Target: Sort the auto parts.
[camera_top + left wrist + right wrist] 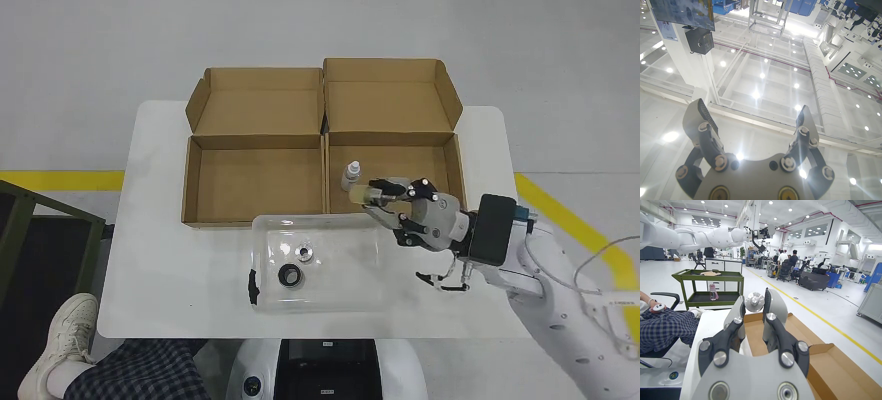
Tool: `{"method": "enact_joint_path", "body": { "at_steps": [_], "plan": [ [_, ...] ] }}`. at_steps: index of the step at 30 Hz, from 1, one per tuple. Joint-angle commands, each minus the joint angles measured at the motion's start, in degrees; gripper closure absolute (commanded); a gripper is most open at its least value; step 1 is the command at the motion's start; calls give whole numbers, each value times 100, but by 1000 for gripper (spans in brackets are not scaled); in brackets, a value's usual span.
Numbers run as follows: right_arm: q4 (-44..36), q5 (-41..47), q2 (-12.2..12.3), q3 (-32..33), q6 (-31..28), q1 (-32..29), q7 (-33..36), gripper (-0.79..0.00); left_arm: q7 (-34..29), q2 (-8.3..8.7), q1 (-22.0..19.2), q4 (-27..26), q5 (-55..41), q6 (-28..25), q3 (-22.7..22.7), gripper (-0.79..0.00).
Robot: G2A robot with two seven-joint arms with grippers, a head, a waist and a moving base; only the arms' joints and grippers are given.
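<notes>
My right gripper (385, 196) hangs over the front edge of the right cardboard box (415, 160), shut on a tan see-through cylindrical part (754, 302) pinched between its fingertips (755, 297). A white capped part (351, 175) lies in the same box's near left corner. The left cardboard box (255, 185) holds nothing. In front of the boxes a clear plastic tray (340, 290) holds a silver round part (302, 250), a black ring (291, 276) and a dark piece (252, 286) at its left edge. My left gripper (753, 115) points at the ceiling, open and holding nothing.
Both boxes have their lids folded back toward the far table edge. The white table (165, 250) has bare room left of the tray. A seated person's leg and shoe (65, 340) are at the near left corner. A green cart (710, 275) stands left of the table.
</notes>
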Motion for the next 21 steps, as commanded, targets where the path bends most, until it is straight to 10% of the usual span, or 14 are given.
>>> {"method": "enact_joint_path", "body": {
  "at_steps": [1, 21],
  "plan": [
    [-7, -11, -12, 22, -14, -16, 4, 0, 0, 0, 0, 0, 0, 0, 0, -785],
    [-44, -107, -149, 50, -135, -76, 356, 0, 0, 0, 0, 0, 0, 0, 0, -785]
  ]
}}
